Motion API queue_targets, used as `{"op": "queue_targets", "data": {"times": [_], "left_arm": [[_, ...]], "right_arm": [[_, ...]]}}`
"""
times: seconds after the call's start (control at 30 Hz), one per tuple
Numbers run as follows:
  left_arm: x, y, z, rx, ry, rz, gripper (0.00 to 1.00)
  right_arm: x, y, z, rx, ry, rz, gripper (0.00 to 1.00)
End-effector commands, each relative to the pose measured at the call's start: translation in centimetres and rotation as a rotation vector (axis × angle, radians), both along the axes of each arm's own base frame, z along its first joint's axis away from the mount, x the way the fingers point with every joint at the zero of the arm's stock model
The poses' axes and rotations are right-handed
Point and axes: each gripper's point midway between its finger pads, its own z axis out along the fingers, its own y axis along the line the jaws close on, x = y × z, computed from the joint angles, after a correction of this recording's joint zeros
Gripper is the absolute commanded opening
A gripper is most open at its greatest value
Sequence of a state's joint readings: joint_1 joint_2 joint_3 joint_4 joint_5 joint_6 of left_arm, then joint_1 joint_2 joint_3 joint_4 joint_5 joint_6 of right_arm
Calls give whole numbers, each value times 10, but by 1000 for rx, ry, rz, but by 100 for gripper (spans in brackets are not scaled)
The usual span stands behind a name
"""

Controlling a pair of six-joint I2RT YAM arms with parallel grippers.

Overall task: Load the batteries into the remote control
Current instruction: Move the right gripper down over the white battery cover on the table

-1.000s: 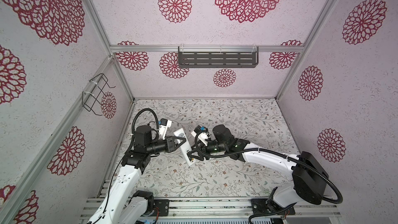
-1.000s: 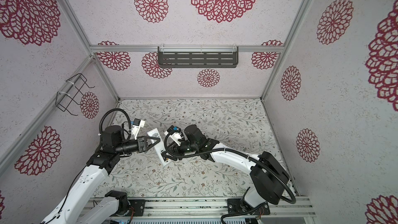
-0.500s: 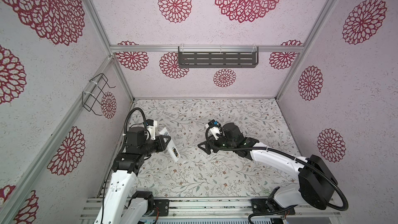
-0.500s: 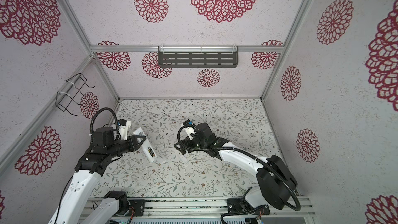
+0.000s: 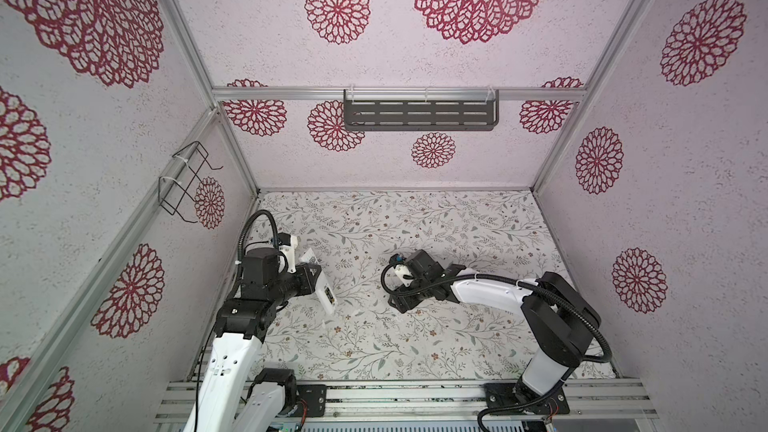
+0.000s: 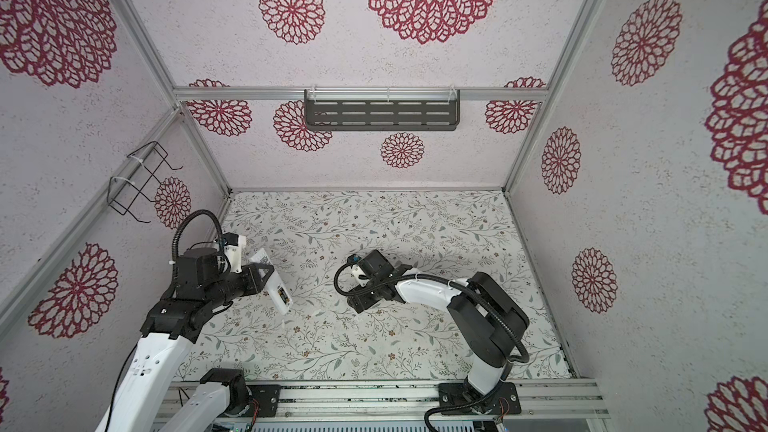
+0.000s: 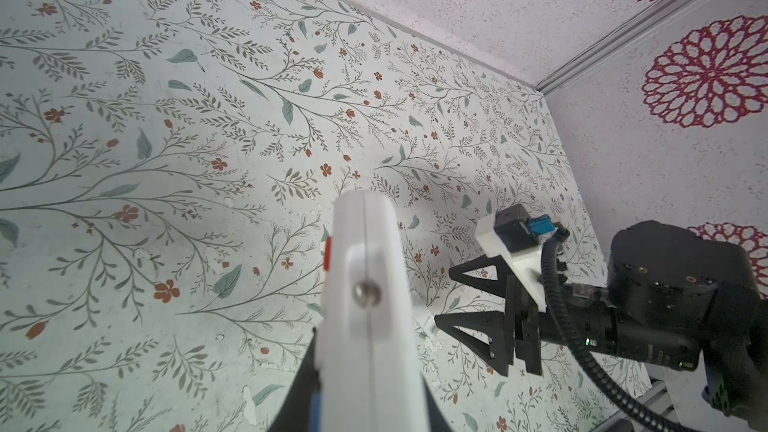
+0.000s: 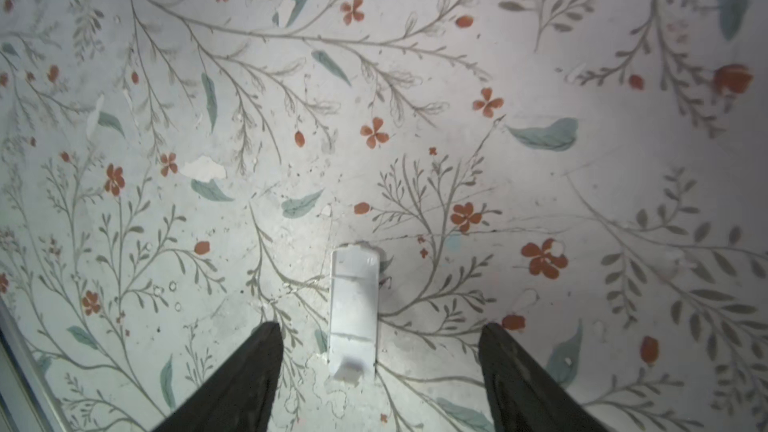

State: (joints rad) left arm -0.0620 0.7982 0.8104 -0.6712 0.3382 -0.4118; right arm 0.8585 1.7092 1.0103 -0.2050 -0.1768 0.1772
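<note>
Left end effector (image 5: 312, 279) stays clamped narrow on the remote control (image 5: 326, 300), holding it tilted near the left wall with one end sticking out past the fingers toward the tabletop (image 5: 415, 347); whether that end touches the surface I cannot tell. A second ago both arms met in the middle, the right end effector (image 8: 379, 324) up against the remote. Since then they have drawn well apart: the left has carried the remote back to its own side, and the right has swung out over open tabletop. That right end effector now stands wide and points down. A small flat white cover (image 8: 354, 309) lies on the tabletop between its fingers, touching neither. I take this to be the battery-bay lid, just pulled off and let go, which would leave the bay open and ready for loading. In the left wrist view the remote shows end-on, with a red button (image 7: 328, 252) on one side and a small silvery stud (image 7: 365, 293) on the end face; I cannot say what that stud is. The batteries show in no view, so it is unknown where they lie or whether one is already seated. The free right arm probably has to fetch a battery next while the left keeps the bay reachable.
</note>
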Motion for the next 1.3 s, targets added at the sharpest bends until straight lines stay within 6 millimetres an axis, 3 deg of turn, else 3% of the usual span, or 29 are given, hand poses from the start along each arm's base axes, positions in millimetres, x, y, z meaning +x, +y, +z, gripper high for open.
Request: {"op": "queue_targets", "data": {"times": [0.0, 0.23, 0.43, 0.67, 0.93, 1.1, 1.27], "left_arm": [[3, 0, 5, 6, -34, -13, 0], [4, -2, 5, -13, -37, -19, 0], [3, -3, 7, -15, -48, -22, 0], [2, -4, 8, -21, -48, -26, 0], [2, -5, 9, -26, -55, -31, 0], [1, -5, 9, -28, -57, -33, 0], [2, -6, 10, -29, -60, -34, 0]], "right_arm": [[-8, -1, 4, -31, -20, 25, 72], [-7, -23, -18, -140, 18, -134, 54], [-12, -38, -35, -235, 21, -165, 54], [-10, -48, -36, -273, 6, -184, 54], [16, -104, -32, -442, -73, -289, 56], [18, -86, -7, -304, -80, -291, 56], [6, -69, -6, -195, -14, -292, 55]]}}
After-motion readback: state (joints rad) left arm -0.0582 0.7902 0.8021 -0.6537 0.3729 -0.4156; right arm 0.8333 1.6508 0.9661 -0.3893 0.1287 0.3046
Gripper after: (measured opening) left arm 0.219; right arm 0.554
